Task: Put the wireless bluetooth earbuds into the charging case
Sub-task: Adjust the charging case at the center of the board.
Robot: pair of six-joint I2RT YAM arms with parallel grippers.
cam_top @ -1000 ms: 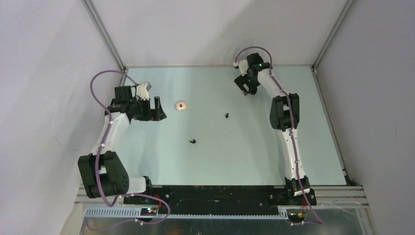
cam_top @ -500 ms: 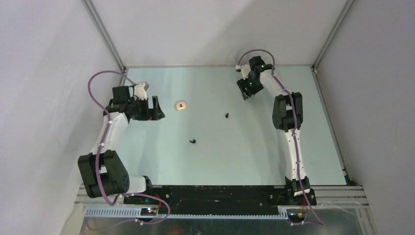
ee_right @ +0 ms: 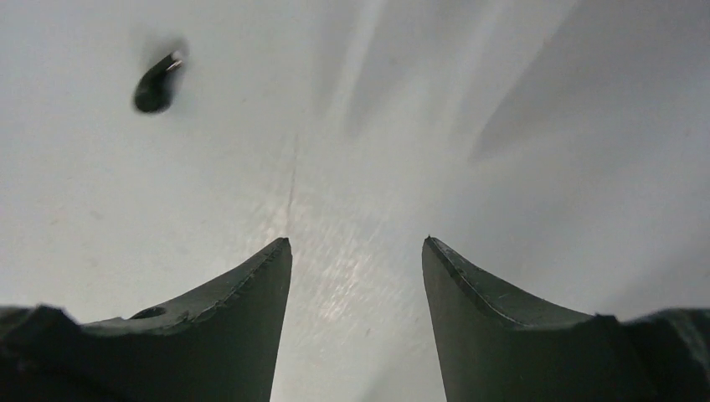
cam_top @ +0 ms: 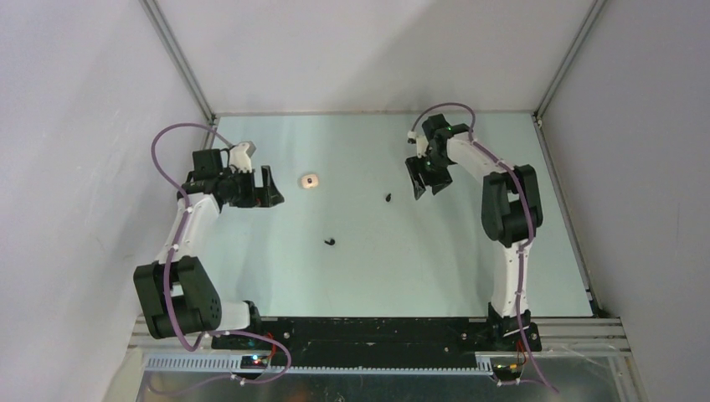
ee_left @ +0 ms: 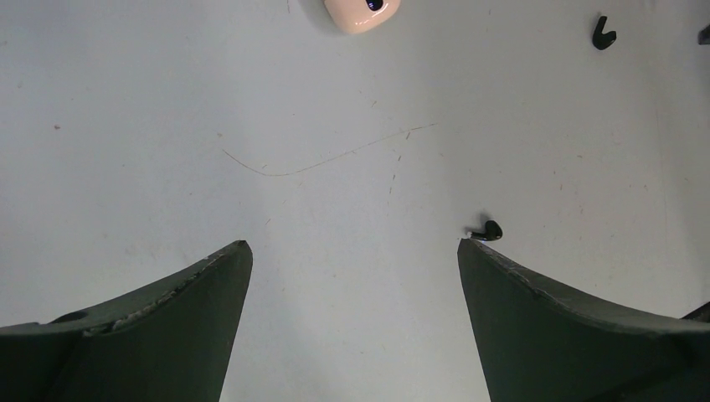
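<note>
Pale table | right claw parted, empty | black earbud (blurred) seemingly untouched

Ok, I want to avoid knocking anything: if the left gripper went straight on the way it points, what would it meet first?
Probably the case, almost dead ahead of the left gripper. The nearer black bud lies off to one side. The gripper's height is unclear, so it might pass over the case.

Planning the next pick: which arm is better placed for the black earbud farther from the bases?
Right. The right gripper hovers close beside that black earbud, jaws apart and empty, the bud ahead in its wrist view. The left gripper, also open, sits beyond the charging case, farther off.
</note>
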